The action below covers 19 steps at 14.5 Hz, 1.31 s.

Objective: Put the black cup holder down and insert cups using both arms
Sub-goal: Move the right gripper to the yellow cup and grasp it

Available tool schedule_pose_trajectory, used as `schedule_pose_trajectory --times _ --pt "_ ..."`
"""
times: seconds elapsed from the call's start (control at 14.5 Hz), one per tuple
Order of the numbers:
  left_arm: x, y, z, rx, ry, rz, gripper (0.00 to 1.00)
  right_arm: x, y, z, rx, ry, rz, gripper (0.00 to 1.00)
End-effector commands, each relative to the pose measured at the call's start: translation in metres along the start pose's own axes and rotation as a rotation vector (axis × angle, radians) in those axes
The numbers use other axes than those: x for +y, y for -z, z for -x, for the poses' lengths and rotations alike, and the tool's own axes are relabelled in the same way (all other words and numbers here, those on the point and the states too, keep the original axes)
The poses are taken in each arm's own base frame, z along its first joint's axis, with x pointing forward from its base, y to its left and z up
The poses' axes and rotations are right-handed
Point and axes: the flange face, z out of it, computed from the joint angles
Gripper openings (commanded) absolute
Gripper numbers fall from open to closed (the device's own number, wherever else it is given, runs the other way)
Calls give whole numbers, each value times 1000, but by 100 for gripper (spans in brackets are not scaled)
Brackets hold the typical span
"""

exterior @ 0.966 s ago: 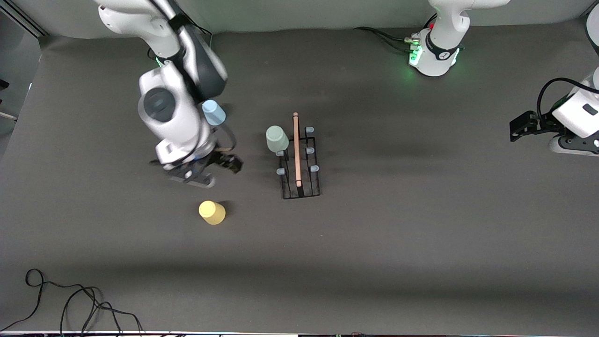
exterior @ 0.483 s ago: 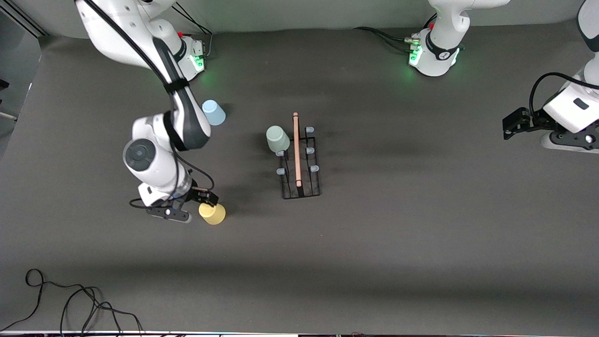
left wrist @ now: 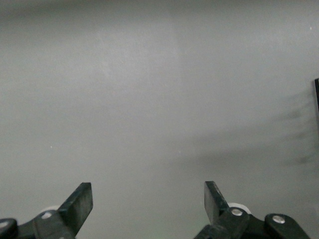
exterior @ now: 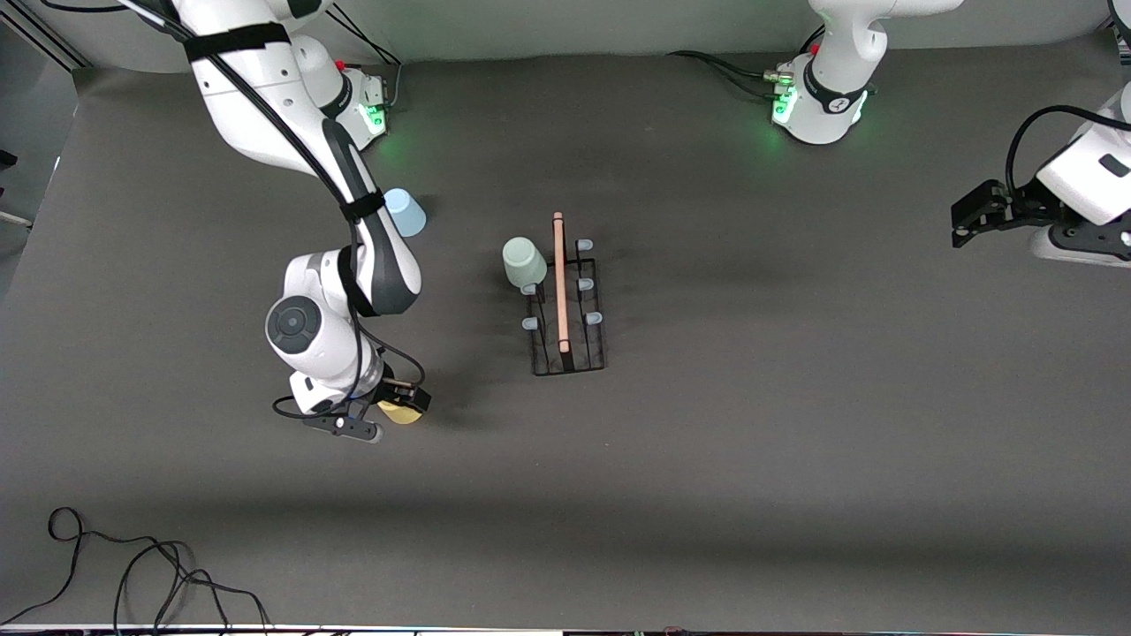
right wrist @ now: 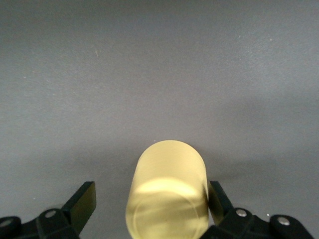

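Now the right gripper (exterior: 395, 415) straddles the yellow cup (right wrist: 168, 191) with open fingers, so it must close before lifting toward the holder (exterior: 568, 305) mid-table, while the left gripper (exterior: 972, 221) waits open at the table's edge.

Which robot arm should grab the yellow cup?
Right. The right gripper already has its open fingers around the yellow cup; the left gripper waits at the table's left-arm end.
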Motion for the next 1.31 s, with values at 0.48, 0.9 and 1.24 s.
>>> schedule_pose_trajectory --times 0.48,0.9,1.24 --pt "-6 11 10 6 17 4 100 3 37 3 -82 84 -38 0" --pt "-4 11 7 24 21 2 100 -58 135 42 -110 -56 -113 0" --pt "-8 6 9 -3 25 -5 100 -145 151 113 -106 -177 -114 0"
